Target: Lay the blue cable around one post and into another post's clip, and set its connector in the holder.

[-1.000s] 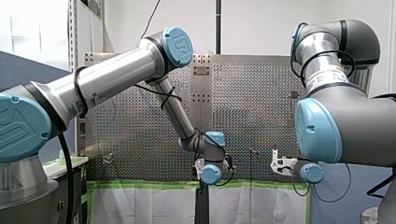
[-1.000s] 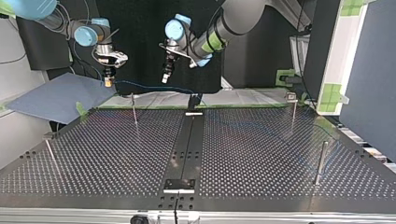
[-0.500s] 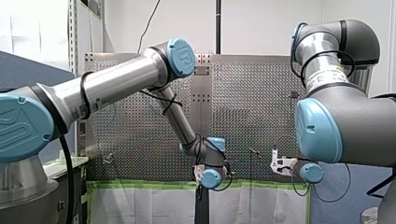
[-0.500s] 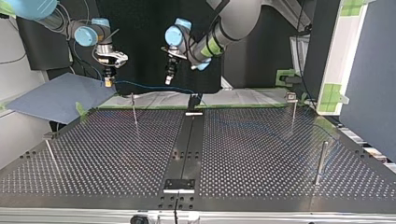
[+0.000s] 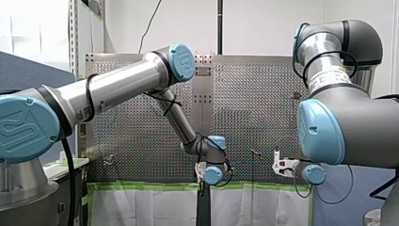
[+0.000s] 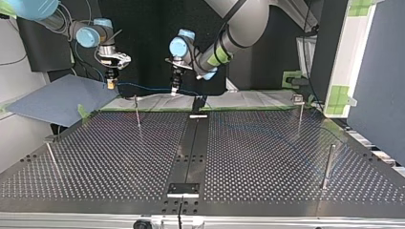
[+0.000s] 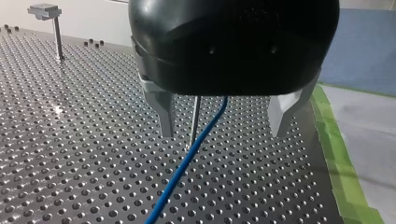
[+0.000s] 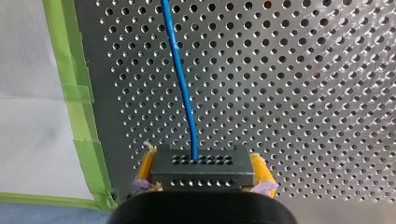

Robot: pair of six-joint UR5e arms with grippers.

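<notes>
My right gripper (image 8: 204, 164) clamps the connector (image 8: 201, 171); left gripper (image 7: 223, 130), spread, seemingly straddles the blue cable (image 7: 187, 158).

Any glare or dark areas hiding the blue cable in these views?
Left wrist view: the blue cable stands out, with one bright glint on the table. Right wrist view: even light, cable plain down to the connector. Top view: cable faint against the dark backdrop. Front view: I cannot trace it.
</notes>
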